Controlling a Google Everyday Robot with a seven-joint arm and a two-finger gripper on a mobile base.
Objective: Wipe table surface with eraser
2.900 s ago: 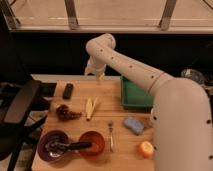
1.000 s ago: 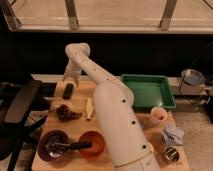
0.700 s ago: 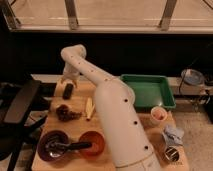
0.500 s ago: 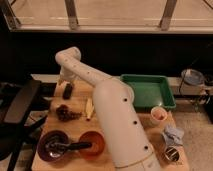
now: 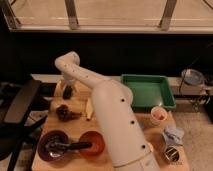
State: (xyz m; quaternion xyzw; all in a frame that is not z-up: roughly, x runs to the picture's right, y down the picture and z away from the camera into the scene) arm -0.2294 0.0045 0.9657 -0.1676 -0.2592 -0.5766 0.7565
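Observation:
The eraser (image 5: 67,92), a small black block, lies near the far left corner of the tan table surface (image 5: 49,125). My gripper (image 5: 66,84) hangs directly over the eraser at the end of the white arm (image 5: 107,107), which reaches up from the bottom centre and bends left. Its jaws stand open above the eraser. The eraser still rests on the table, and the fingers do not touch it.
A green tray (image 5: 148,93) sits at the back right. A white cup (image 5: 158,115), a blue-grey pad (image 5: 173,135) and a can (image 5: 171,154) stand along the right side. Front left are a purple bowl (image 5: 52,148) and a red bowl (image 5: 93,144). A black chair (image 5: 20,102) stands left of the table.
The arm has swung left from the table's middle, and the gripper has come down over the eraser. The eraser has not moved.

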